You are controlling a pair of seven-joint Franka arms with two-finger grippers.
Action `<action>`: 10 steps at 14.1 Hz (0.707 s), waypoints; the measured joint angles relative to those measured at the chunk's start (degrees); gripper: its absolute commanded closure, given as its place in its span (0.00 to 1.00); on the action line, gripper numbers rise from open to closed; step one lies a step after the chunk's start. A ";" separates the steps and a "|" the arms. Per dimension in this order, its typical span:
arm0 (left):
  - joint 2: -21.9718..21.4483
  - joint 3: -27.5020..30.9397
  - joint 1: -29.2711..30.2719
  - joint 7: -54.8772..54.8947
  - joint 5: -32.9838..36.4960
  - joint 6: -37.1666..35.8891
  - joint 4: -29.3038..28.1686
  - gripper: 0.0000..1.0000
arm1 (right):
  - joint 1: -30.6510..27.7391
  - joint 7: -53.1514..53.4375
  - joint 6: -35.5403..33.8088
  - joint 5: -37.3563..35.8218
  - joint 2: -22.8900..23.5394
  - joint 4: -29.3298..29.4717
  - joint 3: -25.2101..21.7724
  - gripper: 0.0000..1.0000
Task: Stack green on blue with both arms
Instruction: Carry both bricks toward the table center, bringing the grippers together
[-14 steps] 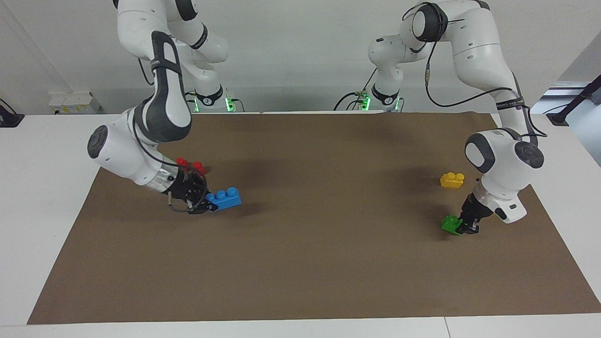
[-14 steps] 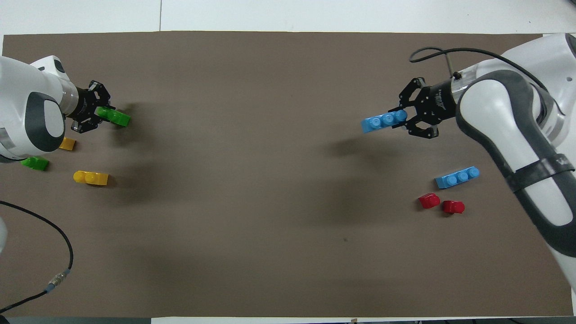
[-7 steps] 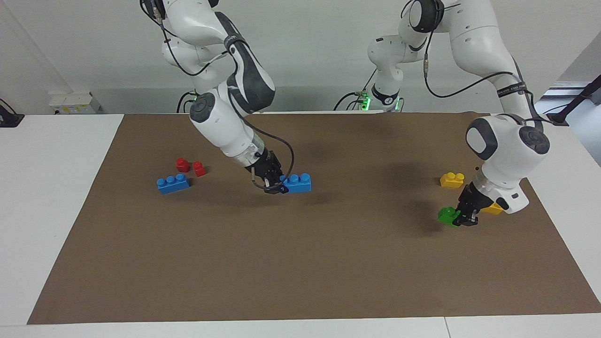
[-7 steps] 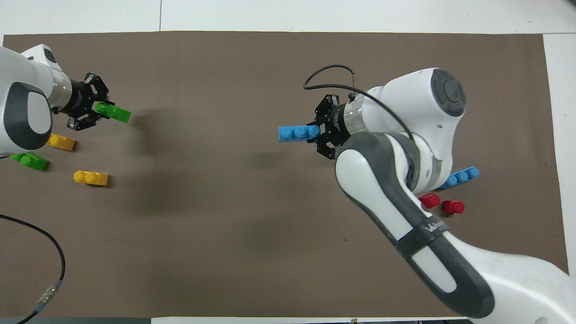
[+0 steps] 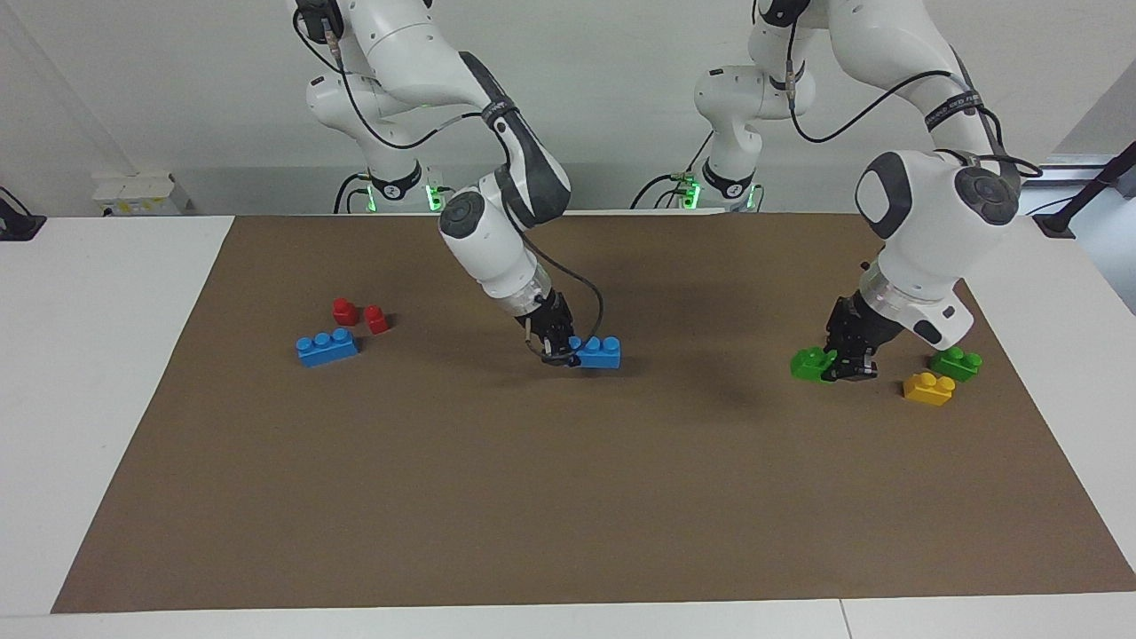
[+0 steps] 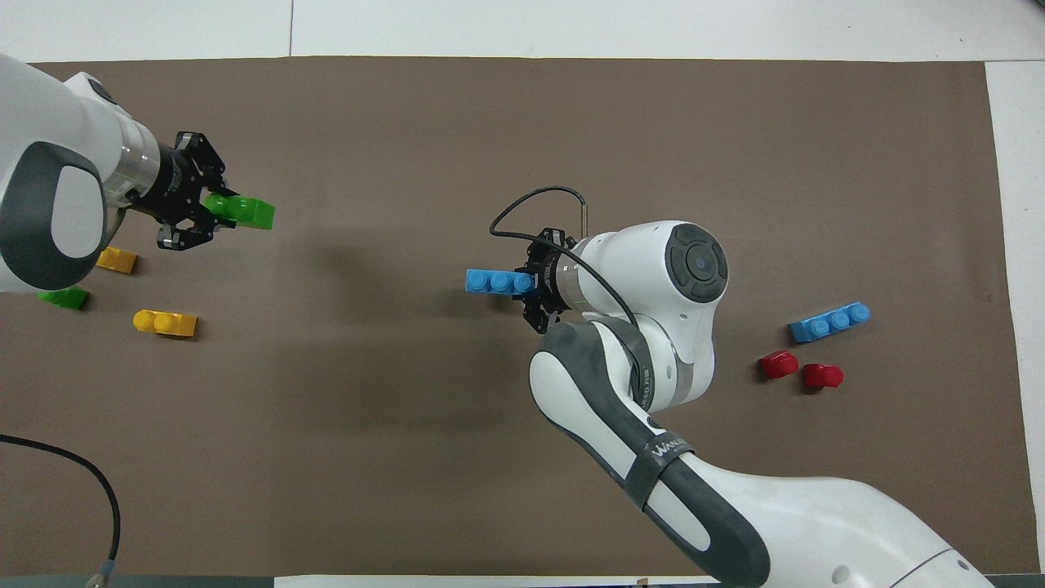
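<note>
My right gripper (image 5: pixel 561 348) is clamped on one end of the blue brick (image 5: pixel 600 352), studs up at mid-table, held clear of the mat, so the top is free. My left gripper (image 5: pixel 843 364), closed on a green brick (image 5: pixel 808 364), hangs near its table end. Both have travelled inward since a second ago.

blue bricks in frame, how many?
2. One blue brick is held by the right gripper over mid-mat; the other blue brick lies beside the red pieces at the right arm's end.
</note>
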 measured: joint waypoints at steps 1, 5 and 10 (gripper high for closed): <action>-0.19 -0.01 -1.62 -3.07 0.00 -0.21 -0.36 1.00 | 0.43 0.03 0.61 0.35 0.35 -0.53 -0.01 1.00; -0.74 -0.07 -8.94 -13.99 0.33 -0.21 -2.31 1.00 | 1.30 -1.13 2.16 0.38 1.39 -2.20 -0.04 1.00; -3.21 -0.11 -18.81 -26.46 2.83 4.78 -8.53 1.00 | 1.44 -2.38 2.96 0.38 2.65 -2.57 -0.06 1.00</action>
